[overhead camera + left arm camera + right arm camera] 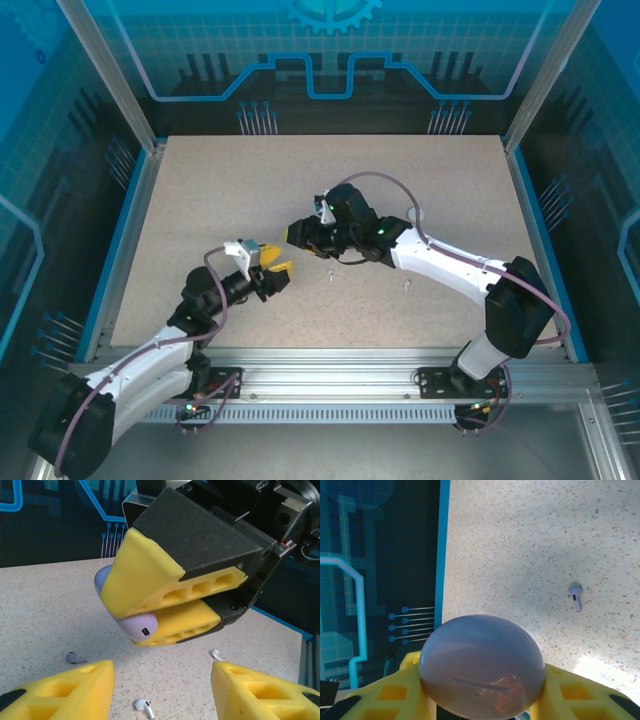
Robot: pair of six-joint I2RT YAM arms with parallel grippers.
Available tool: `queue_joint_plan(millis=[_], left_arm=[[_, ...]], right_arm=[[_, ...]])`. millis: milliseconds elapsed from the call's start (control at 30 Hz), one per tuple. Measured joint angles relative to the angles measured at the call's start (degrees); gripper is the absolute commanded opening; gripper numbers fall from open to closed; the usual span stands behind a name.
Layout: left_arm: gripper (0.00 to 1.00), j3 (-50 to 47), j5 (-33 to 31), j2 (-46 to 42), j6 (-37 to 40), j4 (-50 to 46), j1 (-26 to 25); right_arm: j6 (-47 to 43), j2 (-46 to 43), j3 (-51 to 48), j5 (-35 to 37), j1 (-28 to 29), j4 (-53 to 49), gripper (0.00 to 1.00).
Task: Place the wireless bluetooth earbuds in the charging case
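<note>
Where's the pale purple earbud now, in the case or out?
Out: the pale purple earbud lies loose on the table, apart from the purple case in the right gripper.

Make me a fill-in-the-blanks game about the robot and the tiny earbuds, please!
1. The right gripper is clamped on a round case that is pale ____ in colour.
2. The left gripper is ____, with nothing between its fingers.
3. The white earbud lies loose on the ____.
Missing words: purple; open; table.
</note>
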Motion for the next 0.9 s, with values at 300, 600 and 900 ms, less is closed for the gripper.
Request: queue_joint_plan(millis=[300,600,900], left_arm=[[0.56,0.15,-3.19,3.48,-2.23,6.4,-0.31],[0.52,0.22,-6.03,4.42,-3.85,8.87,-0.33],[0.46,0.33,-7.13,5.44,-4.7,9.68,-0.52]], right_arm=[[0.92,0.0,-0.5,-0.83,0.92,2.43,0.35],[1.95,0.0,-1.05,-0.83,1.79,3.91,0.35],[3.28,0.0,-1.16,-0.85,2.71,5.68,0.35]])
